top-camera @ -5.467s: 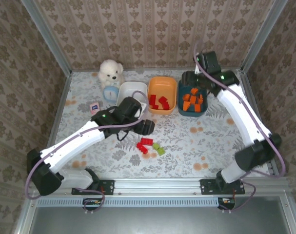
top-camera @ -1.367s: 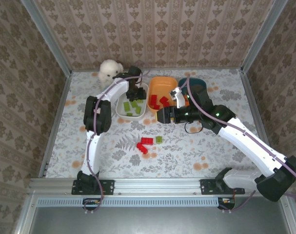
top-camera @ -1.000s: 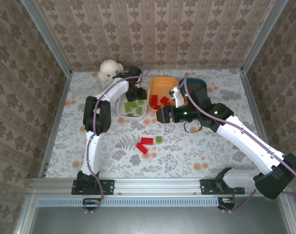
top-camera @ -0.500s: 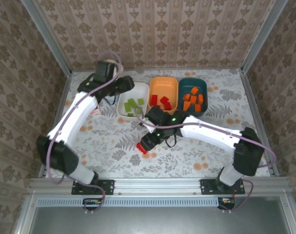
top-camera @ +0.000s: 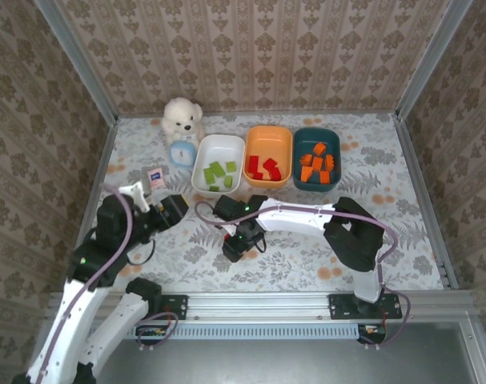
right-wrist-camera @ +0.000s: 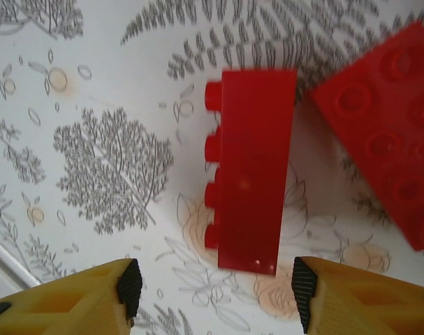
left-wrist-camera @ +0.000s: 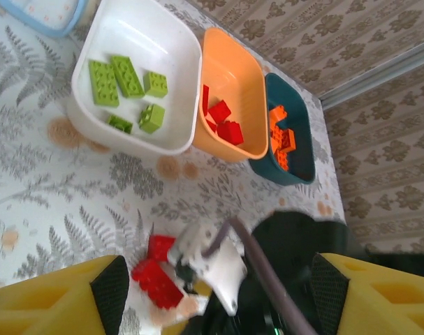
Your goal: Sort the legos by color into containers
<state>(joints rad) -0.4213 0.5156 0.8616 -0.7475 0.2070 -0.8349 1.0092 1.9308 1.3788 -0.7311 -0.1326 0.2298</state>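
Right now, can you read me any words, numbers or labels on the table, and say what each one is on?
No text here can be read.
Small blue clock: dial too small to make out any numbers.
Small card near it: any print is too blurred to read.
Red lego, close up in the right wrist view: no lettering visible.

left hand: jaws wide apart, arm bent | right hand: jaws apart, pointing straight down
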